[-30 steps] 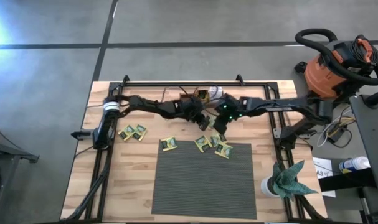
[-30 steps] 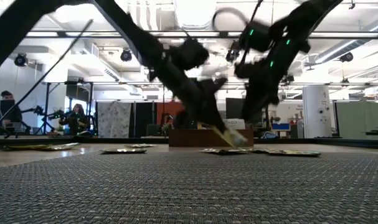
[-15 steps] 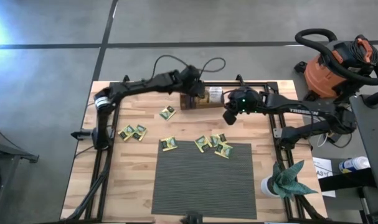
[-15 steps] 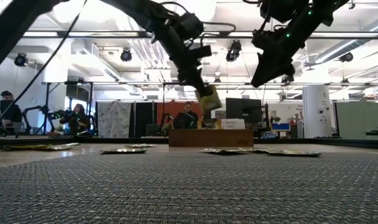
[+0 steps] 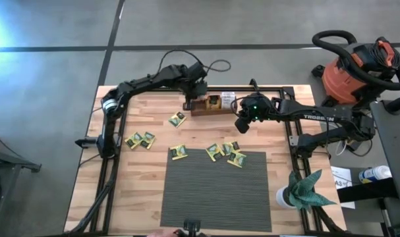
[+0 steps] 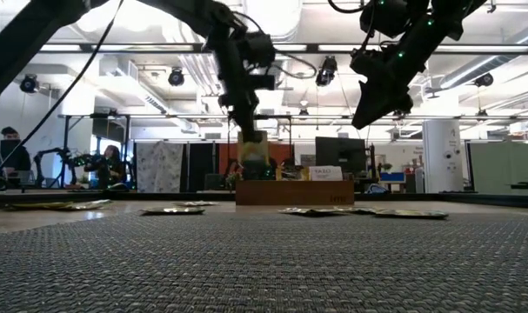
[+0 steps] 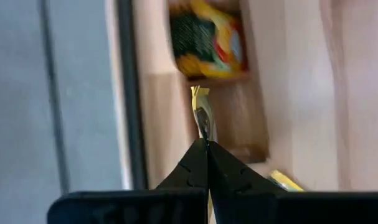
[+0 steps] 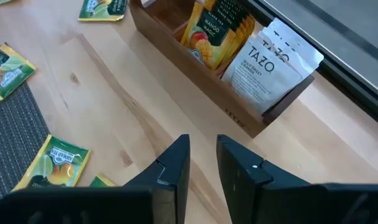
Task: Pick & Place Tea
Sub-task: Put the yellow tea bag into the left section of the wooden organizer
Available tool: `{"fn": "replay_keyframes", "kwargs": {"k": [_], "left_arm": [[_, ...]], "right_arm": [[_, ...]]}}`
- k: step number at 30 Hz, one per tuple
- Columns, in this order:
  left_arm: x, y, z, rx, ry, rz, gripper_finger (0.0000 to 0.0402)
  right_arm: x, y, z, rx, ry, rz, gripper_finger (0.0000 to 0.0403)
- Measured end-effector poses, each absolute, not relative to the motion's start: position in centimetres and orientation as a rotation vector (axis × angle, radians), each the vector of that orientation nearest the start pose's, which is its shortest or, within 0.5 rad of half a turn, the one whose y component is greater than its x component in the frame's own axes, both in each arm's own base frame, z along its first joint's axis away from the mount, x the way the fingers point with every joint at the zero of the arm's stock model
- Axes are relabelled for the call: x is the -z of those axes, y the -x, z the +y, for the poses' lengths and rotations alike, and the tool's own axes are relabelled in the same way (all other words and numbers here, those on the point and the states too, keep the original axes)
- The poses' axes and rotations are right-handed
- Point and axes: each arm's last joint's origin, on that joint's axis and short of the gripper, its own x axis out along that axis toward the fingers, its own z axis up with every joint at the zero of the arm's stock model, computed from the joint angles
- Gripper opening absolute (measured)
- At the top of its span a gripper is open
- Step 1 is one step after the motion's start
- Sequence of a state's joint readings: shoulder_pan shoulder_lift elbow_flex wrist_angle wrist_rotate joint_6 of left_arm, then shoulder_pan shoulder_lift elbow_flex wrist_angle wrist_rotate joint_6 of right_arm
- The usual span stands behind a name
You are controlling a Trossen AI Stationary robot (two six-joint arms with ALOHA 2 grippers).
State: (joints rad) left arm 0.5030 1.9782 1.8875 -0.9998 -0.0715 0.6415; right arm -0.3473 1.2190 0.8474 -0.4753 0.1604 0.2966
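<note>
A grey concrete floor (image 5: 55,39), crossed by dark seams, is seen around the wooden table (image 5: 78,191). An orange shop vacuum (image 5: 354,69) with a black hose is parked beside the table's far right corner. Across the table, an open hall is shown with ceiling lights (image 6: 272,13), exposed ducts, a white pillar (image 6: 440,155) and what may be desks, where seated people (image 6: 107,165) are made out.

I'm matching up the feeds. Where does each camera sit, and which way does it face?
High: overhead, straight down; both arms, wooden tray.
Low: tabletop height, level across the mat; both arms from above.
Left wrist: past the left gripper, shut on a sachet over the tray.
Right wrist: past the right gripper, empty.
All four show the tray.
</note>
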Motion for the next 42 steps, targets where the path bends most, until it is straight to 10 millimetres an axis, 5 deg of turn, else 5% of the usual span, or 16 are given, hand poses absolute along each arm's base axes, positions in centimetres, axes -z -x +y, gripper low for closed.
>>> {"fn": "replay_keyframes", "kwargs": {"k": [10, 20, 42], "left_arm": [[-25.8, -37.0, 20.6, -0.141, -0.350, 1.177, 0.0000], [-26.0, -36.8, 21.6, -0.208, -0.292, 1.134, 0.0000], [-22.7, -36.4, 21.8, -0.214, -0.285, 1.133, 0.0000]], "right_arm": [[-24.6, -22.7, -8.7, 0.599, -0.348, 0.776, 0.0079], [-24.6, -22.7, -8.7, 0.603, -0.354, 0.775, 0.0079], [-23.5, -22.3, -8.6, 0.646, -0.391, 0.795, 0.0079]]}}
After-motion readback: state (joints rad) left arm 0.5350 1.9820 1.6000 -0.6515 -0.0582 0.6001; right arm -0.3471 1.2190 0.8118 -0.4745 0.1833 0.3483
